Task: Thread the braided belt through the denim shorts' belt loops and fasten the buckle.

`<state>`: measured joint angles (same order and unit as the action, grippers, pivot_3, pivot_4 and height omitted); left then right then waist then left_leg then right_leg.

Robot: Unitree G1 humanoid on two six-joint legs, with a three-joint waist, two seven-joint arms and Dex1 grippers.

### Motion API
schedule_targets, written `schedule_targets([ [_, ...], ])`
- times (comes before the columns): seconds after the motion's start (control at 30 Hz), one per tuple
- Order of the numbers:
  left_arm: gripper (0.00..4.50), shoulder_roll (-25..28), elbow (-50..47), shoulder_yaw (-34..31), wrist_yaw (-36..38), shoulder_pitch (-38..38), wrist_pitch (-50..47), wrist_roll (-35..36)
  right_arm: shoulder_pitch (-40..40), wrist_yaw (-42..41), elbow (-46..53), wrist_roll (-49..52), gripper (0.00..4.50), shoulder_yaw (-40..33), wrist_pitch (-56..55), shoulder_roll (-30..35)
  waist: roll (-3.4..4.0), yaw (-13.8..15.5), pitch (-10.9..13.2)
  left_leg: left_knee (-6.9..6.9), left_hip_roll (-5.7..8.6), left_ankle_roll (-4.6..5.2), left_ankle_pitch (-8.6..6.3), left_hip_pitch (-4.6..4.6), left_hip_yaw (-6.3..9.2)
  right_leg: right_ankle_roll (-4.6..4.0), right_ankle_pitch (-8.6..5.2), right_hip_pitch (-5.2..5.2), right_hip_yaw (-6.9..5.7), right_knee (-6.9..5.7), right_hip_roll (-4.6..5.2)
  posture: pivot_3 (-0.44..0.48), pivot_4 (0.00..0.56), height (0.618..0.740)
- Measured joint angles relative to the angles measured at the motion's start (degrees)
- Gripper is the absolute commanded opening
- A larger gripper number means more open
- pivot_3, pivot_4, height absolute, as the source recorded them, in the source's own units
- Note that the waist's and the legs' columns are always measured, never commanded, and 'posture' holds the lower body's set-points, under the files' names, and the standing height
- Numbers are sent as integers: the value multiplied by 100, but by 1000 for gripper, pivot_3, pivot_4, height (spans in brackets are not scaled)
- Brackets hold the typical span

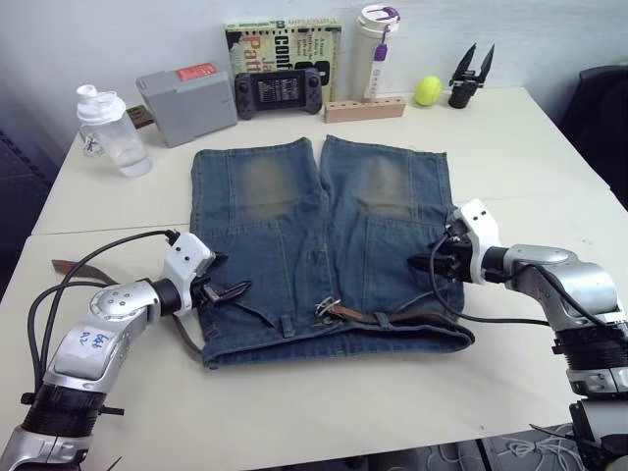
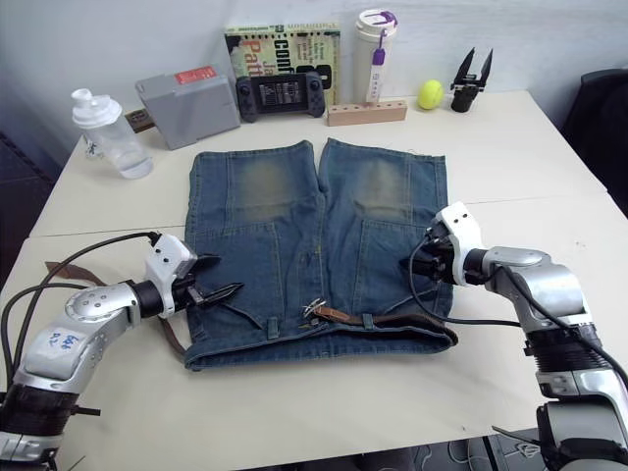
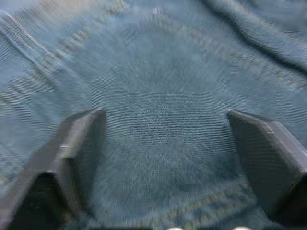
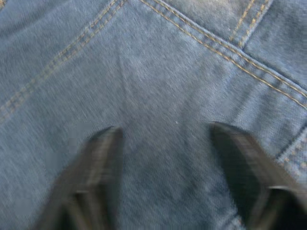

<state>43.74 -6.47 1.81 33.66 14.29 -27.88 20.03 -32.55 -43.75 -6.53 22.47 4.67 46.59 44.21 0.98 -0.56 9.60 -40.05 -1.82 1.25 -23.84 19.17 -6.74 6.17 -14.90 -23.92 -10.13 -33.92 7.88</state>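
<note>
The denim shorts (image 1: 294, 226) lie flat on the table, waistband nearest me. The braided belt (image 1: 397, 317) runs along the right half of the waistband under a belt loop (image 1: 382, 320). Its buckle (image 1: 327, 307) rests near the waistband's middle. More brown belt (image 1: 184, 339) trails off the shorts' left side, beneath my left arm, toward the table's left edge (image 1: 67, 265). My left gripper (image 1: 228, 289) is open, low over the shorts' left hip; its fingers (image 3: 81, 139) straddle bare denim. Over the right hip hovers my right gripper (image 1: 424, 263), also open, holding nothing (image 4: 165, 139).
Along the table's far edge stand a clear shaker bottle (image 1: 110, 130), a grey box (image 1: 186, 101), a game console (image 1: 278, 90), a book (image 1: 283, 44), a white tumbler (image 1: 377, 47), a wooden block (image 1: 365, 108), a yellow ball (image 1: 428, 90) and a black tool (image 1: 472, 74).
</note>
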Motion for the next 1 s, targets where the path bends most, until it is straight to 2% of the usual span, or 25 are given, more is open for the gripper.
schedule_targets([
  [0.07,1510,0,63,30,56,53,35,-84,-1,-74,5,-90,410,69,-16,37,-3,2,-2,-1,-1,0,0,0,1,-1,0,0,0,0,0,0,150,731],
  [0.1,1133,2,87,90,125,115,65,-215,-17,-124,5,-212,59,159,-48,43,-7,8,-5,-2,-1,-1,0,-4,0,-1,0,2,1,-1,0,0,150,731],
  [0.2,91,-17,274,261,240,270,267,-491,-93,-160,-99,-490,0,323,-203,-22,-22,13,-18,-4,-2,-2,1,-24,-1,-1,0,22,4,-2,0,0,150,731],
  [0.37,91,-355,1075,517,284,805,596,-950,-587,207,-1046,-1141,0,537,-765,-628,-47,-19,-49,2,-8,-6,-2,-117,-3,-3,-1,141,18,3,5,0,150,731],
  [0.53,91,-649,2520,841,251,1711,1474,-1590,-1159,749,-2065,-1597,0,554,-1319,-1175,-50,5,-97,-4,-3,-5,1,-124,23,-4,-1,139,25,-12,11,0,150,731],
  [0.7,91,-978,3796,864,70,2431,2083,-2000,-1613,1254,-3060,-1815,0,385,-1882,-1549,-41,-8,-114,-5,-1,-2,4,-119,21,-3,0,138,21,-13,13,0,150,731],
  [0.9,91,-1143,3715,655,69,2370,2090,-2014,-1841,1585,-3662,-1977,0,274,-2382,-1666,-35,-2,-113,-13,-1,2,7,-110,43,-1,0,130,26,-8,16,0,150,731],
  [0.97,0,-1143,3374,525,62,2180,1905,-1979,-1833,1617,-3630,-1958,657,136,-2388,-1721,-24,-29,-107,-13,1,2,7,-97,76,0,1,118,26,-6,16,0,150,731],
  [1.0,347,-1144,3140,438,45,2049,1791,-1944,-1802,1647,-3542,-1939,843,76,-2349,-1732,-19,-43,-103,-12,0,2,7,-92,79,0,1,113,26,-6,16,0,150,731],
])
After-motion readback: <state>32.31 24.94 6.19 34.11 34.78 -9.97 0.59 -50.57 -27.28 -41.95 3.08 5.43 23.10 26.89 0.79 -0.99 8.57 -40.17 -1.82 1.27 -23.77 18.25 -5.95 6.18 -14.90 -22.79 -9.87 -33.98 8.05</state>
